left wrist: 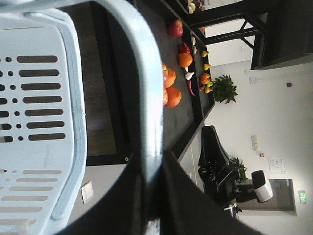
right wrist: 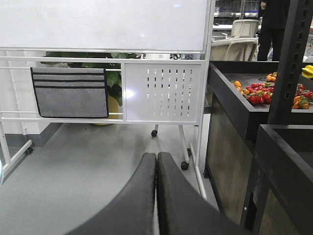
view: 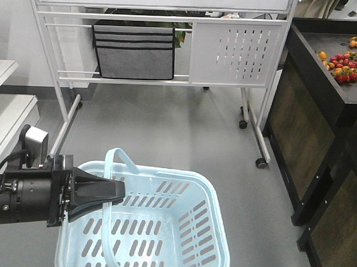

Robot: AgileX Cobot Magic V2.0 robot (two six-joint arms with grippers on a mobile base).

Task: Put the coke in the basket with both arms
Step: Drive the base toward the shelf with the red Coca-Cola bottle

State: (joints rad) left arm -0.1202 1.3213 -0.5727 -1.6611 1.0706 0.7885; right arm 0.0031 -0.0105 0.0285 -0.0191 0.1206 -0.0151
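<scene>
The light blue basket (view: pixel 213 228) hangs low at the front, empty as far as its inside shows. My left gripper (view: pixel 119 193) reaches in from the left and is shut on one of its thin loop handles (view: pixel 110 166). The left wrist view shows that handle (left wrist: pixel 142 73) running straight between the black fingers of the left gripper (left wrist: pixel 154 164), with the slotted basket wall (left wrist: pixel 44 98) beside it. My right gripper (right wrist: pixel 156 155) is shut with nothing between its fingers, held in the air above the grey floor. The coke is out of view.
A wheeled whiteboard stand (view: pixel 228 53) with a grey fabric pocket (view: pixel 133 51) stands ahead. Black display shelves (view: pixel 320 109) with red and orange fruit (view: pixel 348 60) run along the right. A white table edge (view: pixel 9 116) is at the left.
</scene>
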